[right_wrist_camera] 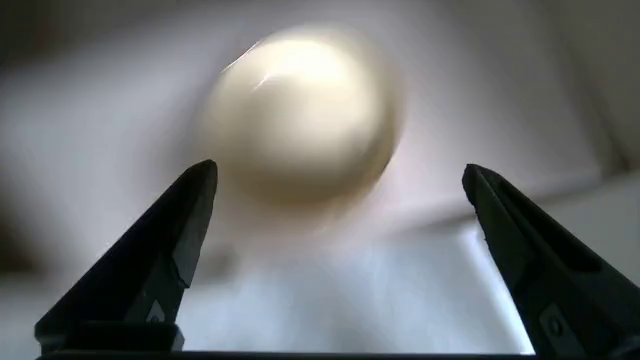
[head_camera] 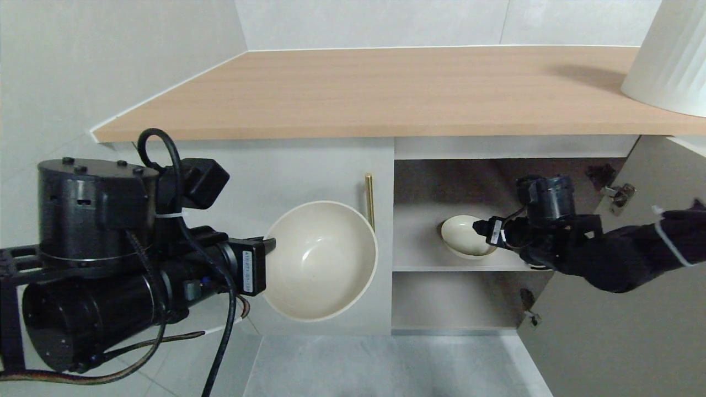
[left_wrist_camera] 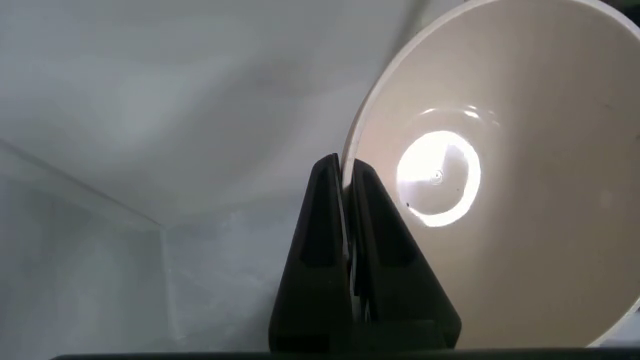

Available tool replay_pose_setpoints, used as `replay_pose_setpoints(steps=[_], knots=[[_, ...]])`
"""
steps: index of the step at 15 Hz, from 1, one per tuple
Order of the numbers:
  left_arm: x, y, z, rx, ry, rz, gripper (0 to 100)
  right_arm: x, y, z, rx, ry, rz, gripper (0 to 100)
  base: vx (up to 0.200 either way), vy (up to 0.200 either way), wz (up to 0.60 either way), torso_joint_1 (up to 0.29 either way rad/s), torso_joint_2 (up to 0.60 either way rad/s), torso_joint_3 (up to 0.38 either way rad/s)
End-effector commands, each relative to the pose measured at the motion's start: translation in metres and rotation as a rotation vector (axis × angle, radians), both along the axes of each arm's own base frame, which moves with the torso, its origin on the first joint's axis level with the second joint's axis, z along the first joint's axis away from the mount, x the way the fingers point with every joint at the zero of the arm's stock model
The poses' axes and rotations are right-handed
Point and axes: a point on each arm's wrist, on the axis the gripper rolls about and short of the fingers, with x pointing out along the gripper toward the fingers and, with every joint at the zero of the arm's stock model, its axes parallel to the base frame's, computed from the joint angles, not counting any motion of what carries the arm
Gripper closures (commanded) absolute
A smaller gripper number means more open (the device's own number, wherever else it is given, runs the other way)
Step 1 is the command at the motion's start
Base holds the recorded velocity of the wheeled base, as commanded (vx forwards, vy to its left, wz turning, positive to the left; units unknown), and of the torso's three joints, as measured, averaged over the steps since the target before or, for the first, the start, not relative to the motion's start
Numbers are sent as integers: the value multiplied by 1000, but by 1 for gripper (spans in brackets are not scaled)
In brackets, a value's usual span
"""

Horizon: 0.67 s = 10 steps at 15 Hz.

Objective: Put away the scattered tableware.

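The job looked roughly half done. A small cream bowl sat on the upper shelf inside the open right-hand compartment of the pale grey cabinet. It was tilted a little, so its inside showed. The right gripper hung just in front of it, on its right side. In the right wrist view that gripper was released, its jaws spread wide. The small cream bowl lay beyond them and neither finger touched it. I judged that bowl to be put away, or very nearly so.

The large cream round bowl was not yet stored. It was held in the air on the left, in front of the closed cabinet door with the slim brass handle, with its opening turned towards the camera. The left gripper was clenched on the bowl's left rim. In the left wrist view the gripper had its two dark fingers pinched tight on either side of the thin edge of the large cream round bowl.

What seemed left was to clear the right arm from the opening and carry the large bowl rightward into the cabinet. It could go beside the small one or onto the lower shelf. The swung-out door on the far right would then want closing. The light wooden countertop above carried a white ribbed vessel at its right end.
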Motion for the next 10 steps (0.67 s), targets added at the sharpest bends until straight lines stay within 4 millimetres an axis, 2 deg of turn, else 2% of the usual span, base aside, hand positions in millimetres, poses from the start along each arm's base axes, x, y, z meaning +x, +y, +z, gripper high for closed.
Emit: replay_pose_setpoints(steps=[1,3,4,6,10], knots=[[5,-15,-11,31,38,-38,100,-119,-8,94,66,4,347,0,0,0,0,0,0,0],[3,-24,-16,41,52,-69,100,-154,-9,107,14,-20,465,0,0,0,0,0,0,0],[2,-29,-19,47,61,-86,100,-165,-6,108,8,-26,505,0,0,0,0,0,0,0],[-1,-41,-26,57,87,-126,100,-175,3,100,-41,-11,545,0,0,0,0,0,0,0],[-5,-66,-38,53,136,-180,100,-179,20,81,-100,44,621,0,0,0,0,0,0,0]])
